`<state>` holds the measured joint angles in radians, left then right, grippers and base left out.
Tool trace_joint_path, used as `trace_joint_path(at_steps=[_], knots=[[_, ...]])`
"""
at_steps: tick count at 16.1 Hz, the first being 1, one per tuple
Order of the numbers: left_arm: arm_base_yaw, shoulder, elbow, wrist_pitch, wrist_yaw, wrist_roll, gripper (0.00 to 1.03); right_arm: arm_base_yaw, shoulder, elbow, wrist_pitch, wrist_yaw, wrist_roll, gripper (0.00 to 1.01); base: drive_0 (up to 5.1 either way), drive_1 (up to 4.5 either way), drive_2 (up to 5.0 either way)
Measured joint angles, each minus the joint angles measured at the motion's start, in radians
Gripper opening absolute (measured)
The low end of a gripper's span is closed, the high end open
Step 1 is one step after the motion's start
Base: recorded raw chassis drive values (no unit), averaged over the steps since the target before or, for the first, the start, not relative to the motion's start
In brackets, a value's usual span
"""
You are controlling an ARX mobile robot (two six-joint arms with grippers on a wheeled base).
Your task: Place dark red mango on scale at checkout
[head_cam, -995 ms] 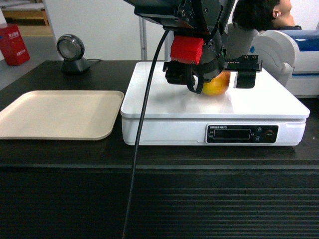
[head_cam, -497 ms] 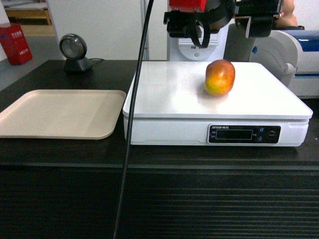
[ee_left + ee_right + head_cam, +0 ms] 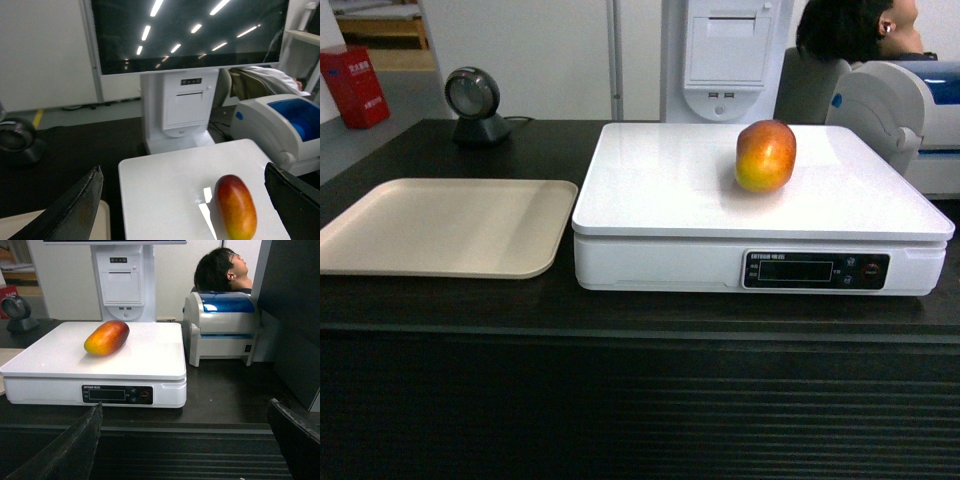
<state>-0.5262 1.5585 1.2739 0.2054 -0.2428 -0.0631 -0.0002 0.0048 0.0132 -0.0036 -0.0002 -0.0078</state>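
Note:
The dark red mango (image 3: 765, 155) lies free on the right half of the white scale (image 3: 660, 180), red on top and orange-yellow toward its lower end. The scale stands on the dark checkout (image 3: 640, 400) counter. Neither gripper shows in the head view. In the left wrist view my left gripper (image 3: 182, 172) hangs open above the scale (image 3: 165, 195), its fingers wide apart and clear of the mango (image 3: 236, 206). From the right wrist view my right gripper (image 3: 184, 407) is open and empty in front of the counter's slats, with the mango (image 3: 107, 337) on the scale (image 3: 145, 352) beyond.
A beige tray (image 3: 440, 225) lies left of the scale. A round scanner (image 3: 473, 103) stands at the back left. A white and blue printer (image 3: 222, 327) sits right of the scale, with a person (image 3: 860, 30) behind it. A white terminal stand (image 3: 175, 107) rises behind the scale.
My left gripper let go of the mango on the scale, rose and left the head view. The mango stays where it was set down.

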Motion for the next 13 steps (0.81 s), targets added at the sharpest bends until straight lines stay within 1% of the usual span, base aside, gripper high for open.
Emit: trace_joint_path(at_steps=[2,3,5,6,7,8,9,10,12,13], knots=[[-0.017,-0.180,-0.175,0.018,-0.082,0.050,0.98,0.000,0.000,0.000,0.000,0.000,0.000,0.98,0.0,0.00,0.0],[-0.031,-0.287,-0.259,0.010,-0.144,0.084,0.98,0.000,0.000,0.000,0.000,0.000,0.000,0.98,0.0,0.00,0.0],[-0.038,-0.418,-0.324,-0.021,-0.220,0.118,0.98,0.000,0.000,0.000,0.000,0.000,0.000,0.98,0.0,0.00,0.0],[-0.042,-0.465,-0.338,-0.032,-0.259,0.129,0.98,0.000,0.000,0.000,0.000,0.000,0.000,0.98,0.0,0.00,0.0],[-0.035,-0.544,-0.377,-0.063,-0.298,0.113,0.89,0.000,0.000,0.000,0.000,0.000,0.000,0.98,0.0,0.00,0.0],[-0.002,-0.635,-0.473,-0.058,-0.267,0.095,0.78,0.000,0.000,0.000,0.000,0.000,0.000,0.98,0.0,0.00,0.0],[0.015,-0.666,-0.509,-0.058,-0.251,0.091,0.75,0.000,0.000,0.000,0.000,0.000,0.000,0.98,0.0,0.00,0.0],[0.053,-0.725,-0.579,-0.055,-0.225,0.087,0.68,0.000,0.000,0.000,0.000,0.000,0.000,0.98,0.0,0.00,0.0],[0.169,-0.879,-0.754,-0.051,-0.130,0.071,0.46,0.000,0.000,0.000,0.000,0.000,0.000,0.98,0.0,0.00,0.0],[0.229,-0.962,-0.840,-0.043,-0.065,0.070,0.33,0.000,0.000,0.000,0.000,0.000,0.000,0.98,0.0,0.00,0.0]])
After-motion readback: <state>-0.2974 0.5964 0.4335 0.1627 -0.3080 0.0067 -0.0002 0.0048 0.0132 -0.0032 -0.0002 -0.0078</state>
